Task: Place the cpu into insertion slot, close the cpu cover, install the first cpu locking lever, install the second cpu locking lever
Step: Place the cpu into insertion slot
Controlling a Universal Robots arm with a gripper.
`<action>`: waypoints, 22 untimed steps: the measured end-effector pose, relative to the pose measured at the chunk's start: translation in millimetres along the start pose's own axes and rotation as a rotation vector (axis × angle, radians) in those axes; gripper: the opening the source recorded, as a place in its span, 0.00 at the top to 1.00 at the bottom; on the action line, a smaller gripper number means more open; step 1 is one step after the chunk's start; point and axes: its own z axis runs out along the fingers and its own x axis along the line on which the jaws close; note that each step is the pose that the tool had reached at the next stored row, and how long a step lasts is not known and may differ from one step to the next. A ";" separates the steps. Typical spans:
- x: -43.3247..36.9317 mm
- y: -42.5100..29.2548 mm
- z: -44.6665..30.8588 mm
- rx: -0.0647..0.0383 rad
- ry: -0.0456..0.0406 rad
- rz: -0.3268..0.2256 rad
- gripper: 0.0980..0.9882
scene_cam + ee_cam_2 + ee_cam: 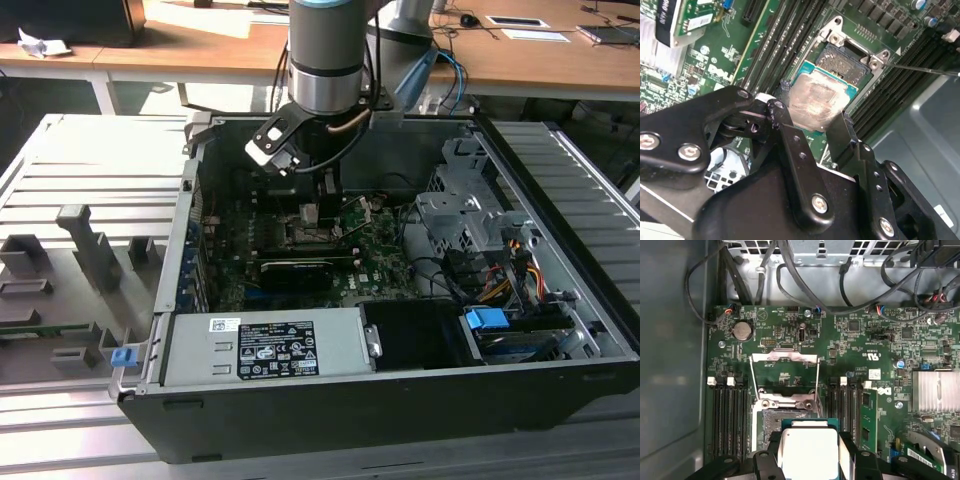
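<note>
Your exterior view looks down from well back of the insertion slot (303, 236), taking in the whole computer case (300, 420). Both wrist views hover close above that slot, sharing it.

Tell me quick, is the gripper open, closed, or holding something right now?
Gripper: closed, holding the cpu between its fingers.
</note>
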 end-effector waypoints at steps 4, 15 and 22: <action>5.3 -0.8 8.7 0.000 0.0010 -0.001 0.51; 15.7 -10.7 24.7 0.000 0.0020 -0.007 0.51; 17.0 -10.9 36.9 0.000 0.0011 0.007 0.51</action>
